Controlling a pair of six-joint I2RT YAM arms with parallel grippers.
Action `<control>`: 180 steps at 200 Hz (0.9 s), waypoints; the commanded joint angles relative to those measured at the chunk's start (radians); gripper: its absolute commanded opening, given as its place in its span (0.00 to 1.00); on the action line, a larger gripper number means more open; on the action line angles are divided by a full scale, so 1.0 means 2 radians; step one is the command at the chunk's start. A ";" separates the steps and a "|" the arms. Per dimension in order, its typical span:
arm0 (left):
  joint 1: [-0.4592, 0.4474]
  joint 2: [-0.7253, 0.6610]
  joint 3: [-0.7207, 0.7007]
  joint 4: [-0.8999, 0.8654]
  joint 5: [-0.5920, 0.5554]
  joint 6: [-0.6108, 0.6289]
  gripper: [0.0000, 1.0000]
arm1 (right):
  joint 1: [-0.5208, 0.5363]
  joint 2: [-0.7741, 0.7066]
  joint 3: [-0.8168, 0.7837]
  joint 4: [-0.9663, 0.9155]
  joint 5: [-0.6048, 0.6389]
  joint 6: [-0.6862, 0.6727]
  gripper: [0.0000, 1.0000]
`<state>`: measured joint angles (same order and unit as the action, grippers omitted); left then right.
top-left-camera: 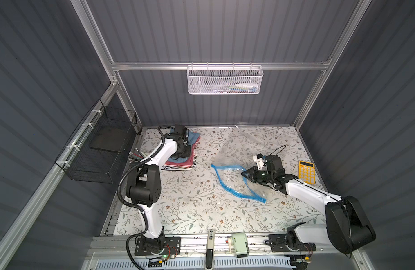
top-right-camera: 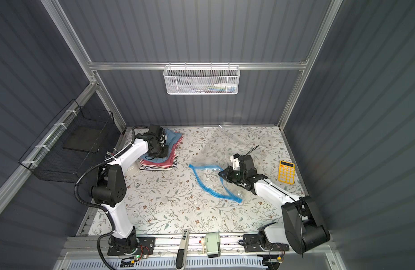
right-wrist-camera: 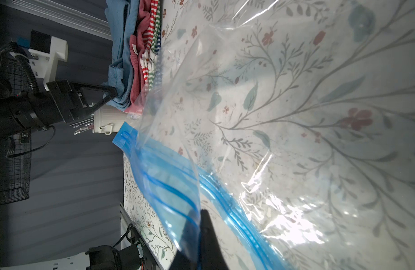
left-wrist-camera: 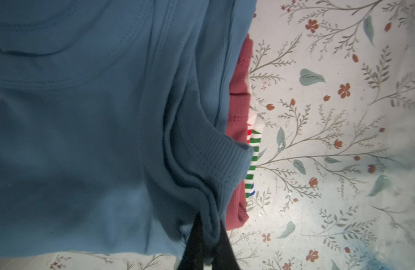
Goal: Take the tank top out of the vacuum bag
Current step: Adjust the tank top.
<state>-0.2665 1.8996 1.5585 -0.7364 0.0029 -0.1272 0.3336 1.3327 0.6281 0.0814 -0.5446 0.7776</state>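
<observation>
Two pinches: left gripper [left-wrist-camera: 210,223], tank top [left-wrist-camera: 85,140]; right gripper [right-wrist-camera: 197,217], vacuum bag [right-wrist-camera: 295,112].

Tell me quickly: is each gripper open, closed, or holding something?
Left gripper: closed on the blue tank top.
Right gripper: closed on the vacuum bag, at its blue zip edge.

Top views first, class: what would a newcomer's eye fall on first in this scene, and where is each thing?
The clear vacuum bag with its bright blue zip strip lies crumpled mid-table, the right end effector shut on its edge. At the far left, the left end effector pinches a blue tank top atop a pile of folded clothes. A yellow calculator sits near the table's right edge.
</observation>
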 commanded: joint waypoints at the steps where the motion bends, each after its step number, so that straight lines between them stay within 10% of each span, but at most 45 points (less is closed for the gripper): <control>1: 0.001 -0.026 -0.002 0.014 0.076 -0.033 0.06 | -0.001 -0.002 -0.006 -0.002 -0.003 -0.004 0.00; 29: 0.001 -0.016 0.003 0.020 0.114 -0.052 0.09 | 0.000 0.003 -0.006 0.004 -0.005 0.000 0.00; 100: 0.002 -0.047 -0.009 0.016 0.076 -0.033 0.52 | -0.001 0.011 -0.003 0.002 -0.007 -0.005 0.00; 131: 0.023 -0.072 -0.013 0.028 -0.024 -0.055 0.53 | 0.000 0.021 0.002 0.014 -0.015 0.003 0.00; 180: 0.099 -0.042 -0.047 0.041 -0.013 -0.101 0.49 | 0.000 0.007 0.000 0.000 -0.010 -0.004 0.00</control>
<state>-0.1215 1.7809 1.5230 -0.6582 -0.0029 -0.2657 0.3336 1.3670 0.6243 0.0994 -0.5617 0.7815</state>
